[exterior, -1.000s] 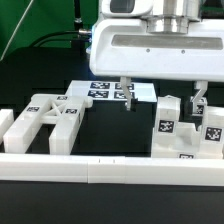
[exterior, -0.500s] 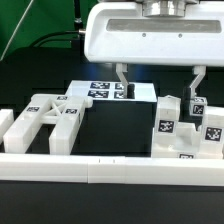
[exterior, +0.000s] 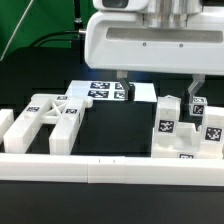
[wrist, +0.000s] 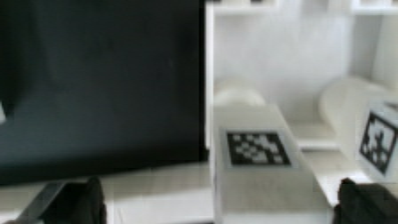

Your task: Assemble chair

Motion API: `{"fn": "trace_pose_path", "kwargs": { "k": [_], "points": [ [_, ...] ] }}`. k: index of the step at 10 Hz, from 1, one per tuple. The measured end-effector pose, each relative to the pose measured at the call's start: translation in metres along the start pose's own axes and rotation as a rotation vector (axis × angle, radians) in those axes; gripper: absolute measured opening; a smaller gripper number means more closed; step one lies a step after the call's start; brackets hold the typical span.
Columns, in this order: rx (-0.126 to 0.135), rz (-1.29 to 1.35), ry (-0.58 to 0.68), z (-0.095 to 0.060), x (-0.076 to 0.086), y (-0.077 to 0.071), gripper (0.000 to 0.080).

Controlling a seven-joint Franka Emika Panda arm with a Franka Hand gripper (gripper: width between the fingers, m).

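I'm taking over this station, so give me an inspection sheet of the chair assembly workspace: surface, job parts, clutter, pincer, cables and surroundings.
Surface: black table, with a white border bar along the near side.
Job's things: ladder-like frame on the exterior view's left; tagged blocks on its right, apart from the frame.
Clutter: nothing seen; only the marker board lies at the back.
Pincer: open, empty, above the tagged blocks.
Cables: a black one and a thin light one at the upper left of the exterior view.
Surroundings: green backdrop behind the table.
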State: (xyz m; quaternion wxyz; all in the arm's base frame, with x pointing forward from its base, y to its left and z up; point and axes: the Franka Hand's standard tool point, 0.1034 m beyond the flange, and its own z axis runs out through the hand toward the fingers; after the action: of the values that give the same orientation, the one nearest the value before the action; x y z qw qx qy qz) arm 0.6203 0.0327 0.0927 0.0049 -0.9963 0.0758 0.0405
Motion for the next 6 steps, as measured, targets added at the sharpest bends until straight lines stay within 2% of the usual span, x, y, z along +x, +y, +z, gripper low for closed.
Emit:
{"fn": "trace_pose_path", "kwargs": {
  "k": [1,2,4,5,6],
  "points": [
    [-0.006,0.002,-0.090,0.001,-0.004,-0.002,0.0649],
    [-0.012,0.004,-0.159,0.000,-0.002,-0.003,0.0649],
    [-0.011,0.007,-0.146,-0.002,0.005,-0.010,0.0649],
    [-0.009,0.005,-0.140,-0.001,0.007,-0.012,0.0562],
    [-0.009,0.003,-0.128,-0.002,0.010,-0.012,0.0426]
  ]
}}
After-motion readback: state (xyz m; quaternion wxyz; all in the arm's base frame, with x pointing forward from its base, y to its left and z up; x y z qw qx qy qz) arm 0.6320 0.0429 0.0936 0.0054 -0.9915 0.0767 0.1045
